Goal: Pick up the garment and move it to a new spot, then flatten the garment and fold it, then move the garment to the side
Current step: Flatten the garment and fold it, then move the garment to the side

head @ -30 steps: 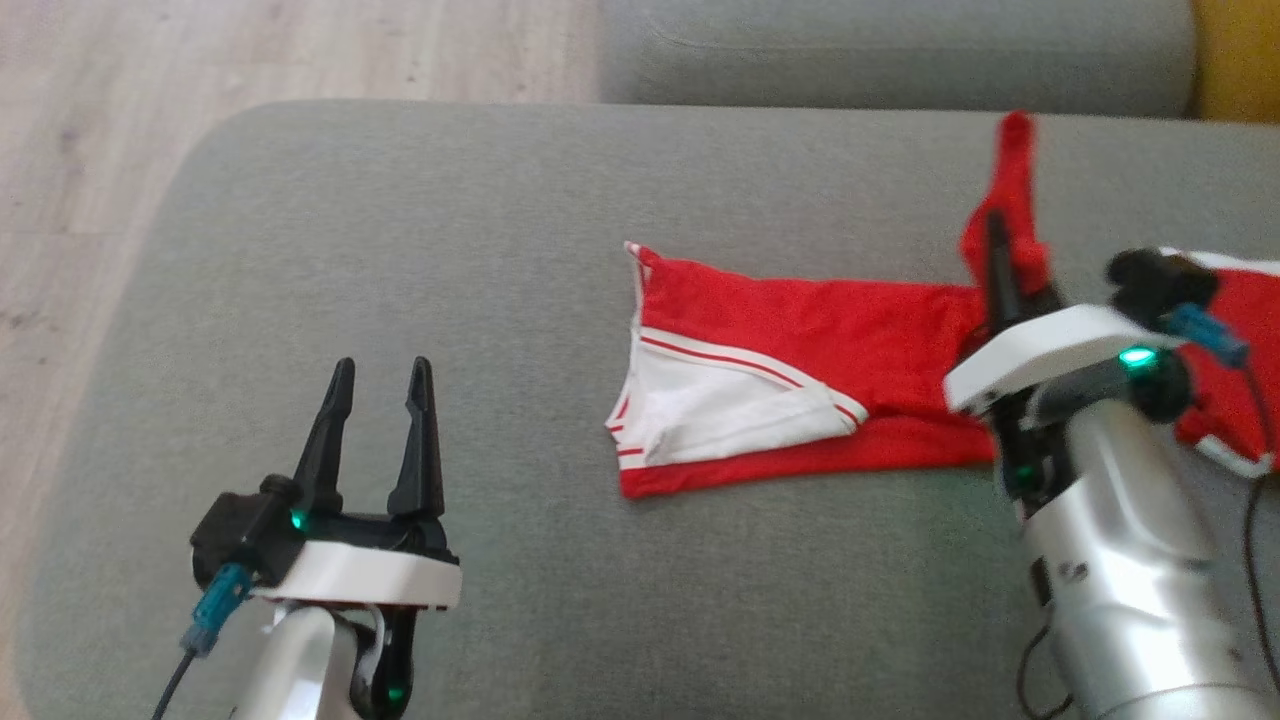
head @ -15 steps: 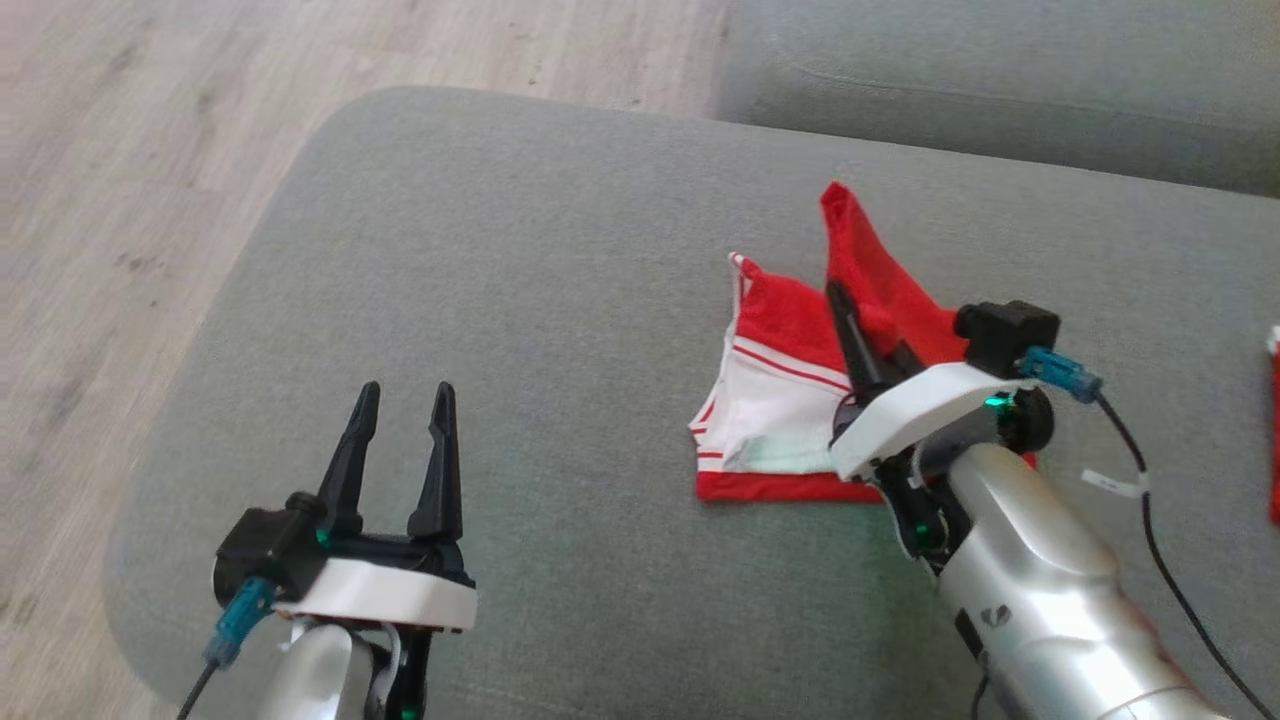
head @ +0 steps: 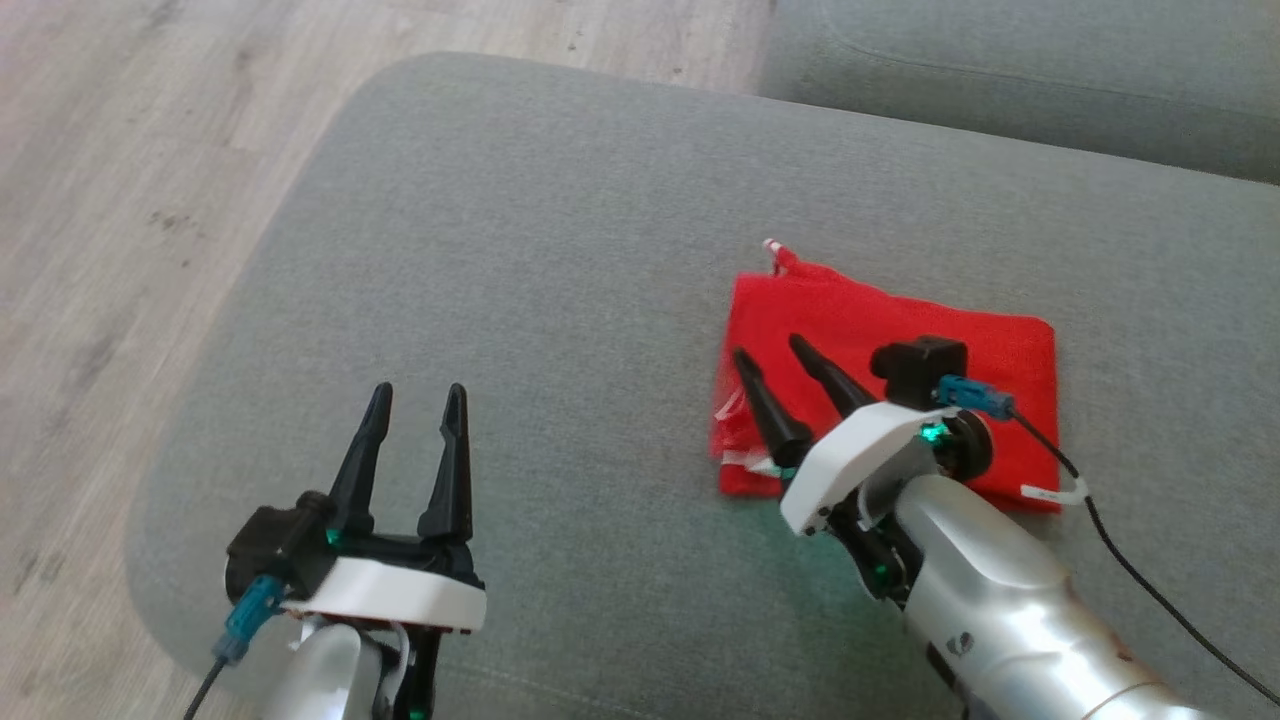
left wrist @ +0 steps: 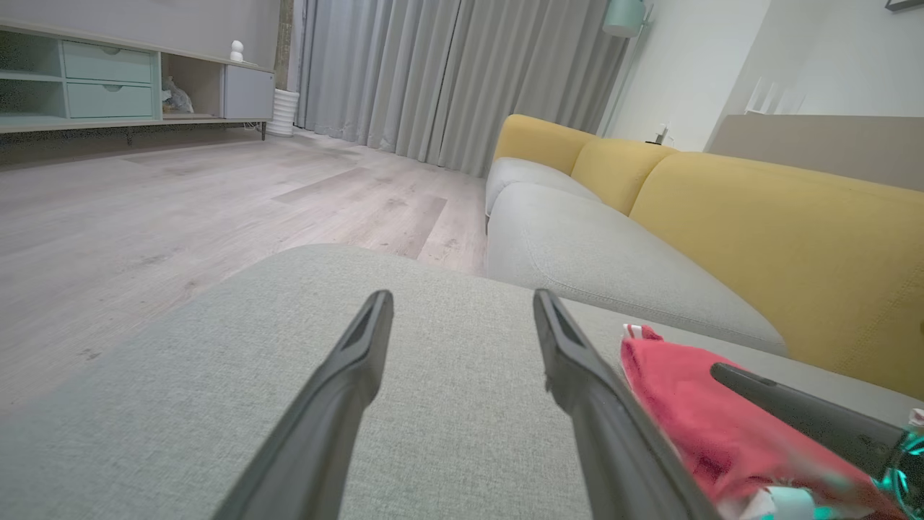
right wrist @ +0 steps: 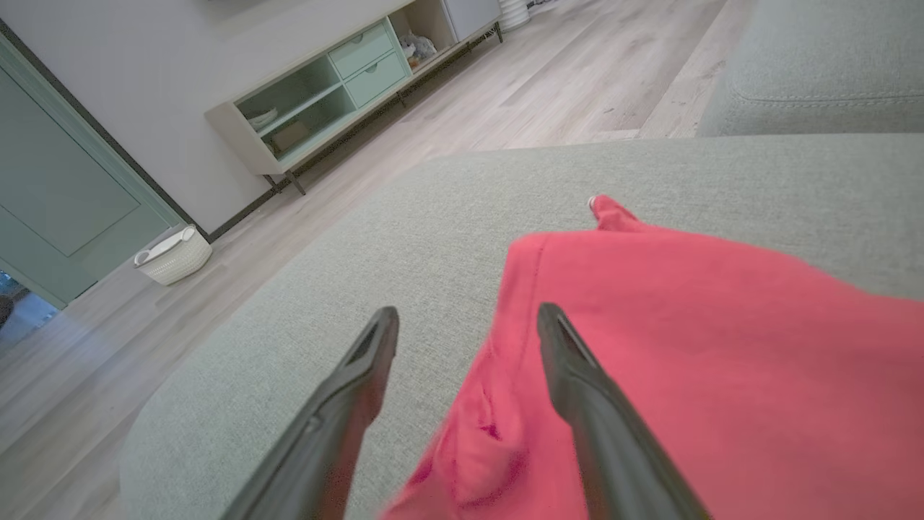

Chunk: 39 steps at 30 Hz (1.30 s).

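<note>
Now the right claw (head: 768, 348) is hovering released over the left edge of the folded red garment (head: 900, 330) lying on the grey sofa cushion (head: 560, 250), so it should be rising straight without dragging the layers, while the left claw (head: 420, 390) is hovering released, well apart.

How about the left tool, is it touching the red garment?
Apart. The head view shows a wide strip of bare grey sofa cushion between the left tool and the folded red garment.

a grey sofa seat (head: 560, 200) stands on pale wood floor (head: 120, 150), yellow backrests (left wrist: 779, 231) behind, grey curtains (left wrist: 433, 72) beyond.
</note>
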Motion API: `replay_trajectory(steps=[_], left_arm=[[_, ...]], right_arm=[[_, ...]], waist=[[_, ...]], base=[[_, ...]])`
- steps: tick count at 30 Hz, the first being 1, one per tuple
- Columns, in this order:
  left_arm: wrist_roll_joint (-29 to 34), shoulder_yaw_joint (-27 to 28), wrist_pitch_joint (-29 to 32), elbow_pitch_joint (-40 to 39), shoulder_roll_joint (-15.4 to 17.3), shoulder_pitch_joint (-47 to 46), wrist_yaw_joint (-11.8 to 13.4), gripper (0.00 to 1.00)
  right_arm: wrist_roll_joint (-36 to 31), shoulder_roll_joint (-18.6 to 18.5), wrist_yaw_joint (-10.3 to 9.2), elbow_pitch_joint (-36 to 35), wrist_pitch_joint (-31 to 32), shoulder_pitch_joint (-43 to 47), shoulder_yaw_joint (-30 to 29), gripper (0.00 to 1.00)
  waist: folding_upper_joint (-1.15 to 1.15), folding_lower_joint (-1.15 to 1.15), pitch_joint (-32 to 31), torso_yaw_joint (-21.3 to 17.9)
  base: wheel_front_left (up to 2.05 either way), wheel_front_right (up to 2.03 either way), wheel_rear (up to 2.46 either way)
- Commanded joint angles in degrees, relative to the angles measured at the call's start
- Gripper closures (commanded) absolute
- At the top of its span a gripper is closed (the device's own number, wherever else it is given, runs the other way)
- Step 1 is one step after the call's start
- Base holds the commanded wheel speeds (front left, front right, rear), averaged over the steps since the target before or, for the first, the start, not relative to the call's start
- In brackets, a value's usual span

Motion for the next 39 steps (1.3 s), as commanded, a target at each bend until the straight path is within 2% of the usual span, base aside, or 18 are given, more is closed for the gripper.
replay_trajectory(steps=[1, 5, 9, 14, 18, 22, 29, 39], left_arm=[[-0.3, 2.2, -0.3, -1.5, 0.4, -2.9, -0.3, 0.00], [-0.5, 2.5, -0.3, -1.4, 0.7, -2.9, -0.3, 0.00], [-0.6, 3.3, -0.3, -2.0, 0.9, -2.8, -0.3, 0.00], [-0.3, 4.3, -0.3, -3.1, 1.0, -2.7, -0.3, 0.00], [0.1, 5.2, -0.3, -3.7, 0.9, -2.3, -0.3, 0.00], [0.2, 5.7, -0.3, -3.6, 0.8, -1.4, -0.3, 0.00], [1.1, 7.1, -0.3, -3.2, 0.6, 0.0, -0.3, 0.00], [2.7, 7.6, -0.3, -2.9, 0.1, 1.9, -0.3, 0.00]], right_arm=[[0.7, 0.4, -0.11, -2.3, -0.8, -1.4, 1.2, 0.00], [2.1, 0.4, -0.11, -4.5, -1.8, -2.5, 2.4, 0.00], [-1.2, 0.4, -0.11, -4.8, -3.0, -4.8, -1.2, 0.00], [-14.3, 0.4, -0.11, -9.4, -3.2, -4.0, -13.8, 0.00], [-26.2, 0.4, -0.11, -18.3, -3.2, 2.1, -24.3, 0.00], [-33.2, 0.4, -0.11, -26.9, -3.2, 10.1, -31.5, 0.00], [-35.6, 0.4, -0.11, -33.3, -3.2, 19.7, -37.0, 0.00], [-35.9, 0.4, -0.11, -35.9, -3.2, 24.6, -37.8, 0.00]], waist=[[0.00, 0.00, 0.1, -0.6], [0.00, 0.00, -0.1, -2.8], [0.00, 0.00, -0.3, -6.1], [0.00, 0.00, -0.3, -10.4], [0.00, 0.00, -0.4, -13.6], [0.00, 0.00, -0.6, -16.2], [0.00, 0.00, -0.8, -18.0], [0.00, 0.00, -0.8, -18.2]], base=[[0.00, 0.00, 0.00], [0.00, 0.00, 0.00], [0.00, 0.00, 0.00], [0.00, 0.00, 0.00], [0.00, 0.00, 0.00], [0.00, 0.00, 0.00], [0.00, 0.00, 0.00], [0.00, 0.00, 0.00]])
